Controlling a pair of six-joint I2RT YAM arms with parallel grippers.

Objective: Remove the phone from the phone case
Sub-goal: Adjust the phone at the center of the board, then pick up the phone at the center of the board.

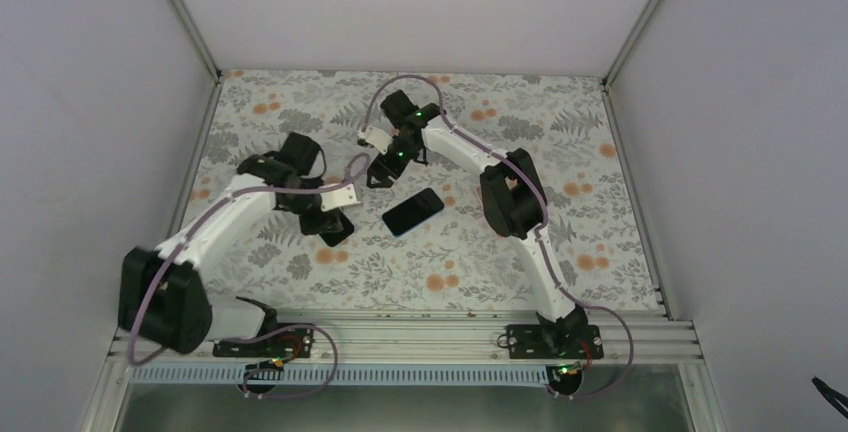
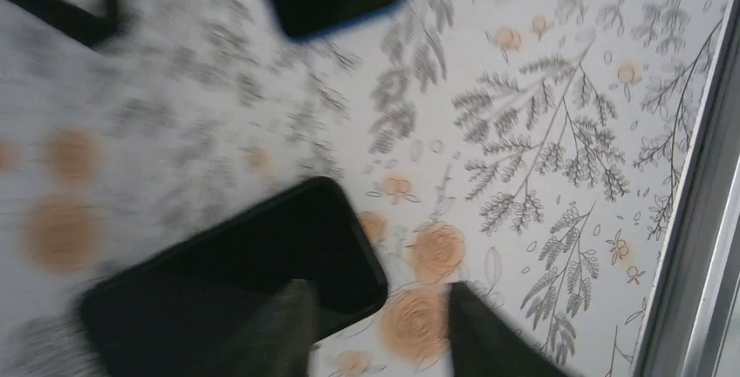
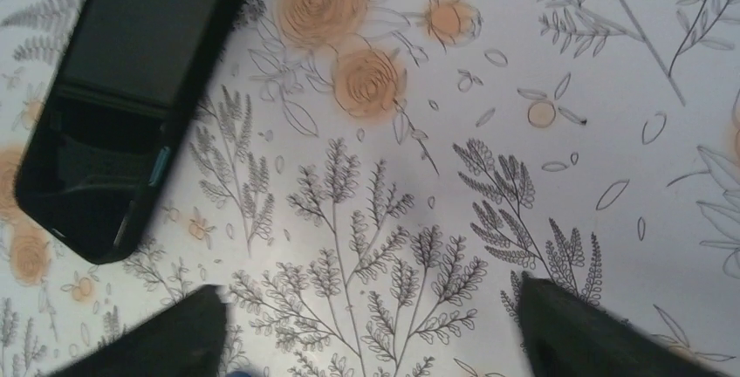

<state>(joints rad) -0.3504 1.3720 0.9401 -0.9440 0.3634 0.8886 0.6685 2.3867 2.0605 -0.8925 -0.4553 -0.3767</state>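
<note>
At table centre the phone [image 1: 412, 211] lies flat. At its eleven o'clock the right gripper [image 1: 385, 167] hovers, jaws apart, empty. At nine o'clock is the left gripper [image 1: 330, 220], also parted, just above the phone case [image 2: 236, 281].

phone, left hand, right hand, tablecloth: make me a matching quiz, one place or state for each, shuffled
Things:
1 left hand
2 right hand
3 phone
4 tablecloth

Descriptions:
a floral print
b open, over bare cloth
c black, lying flat
d open, partly over a dark slab

Pairs: 1-d, 2-b, 3-c, 4-a
</note>
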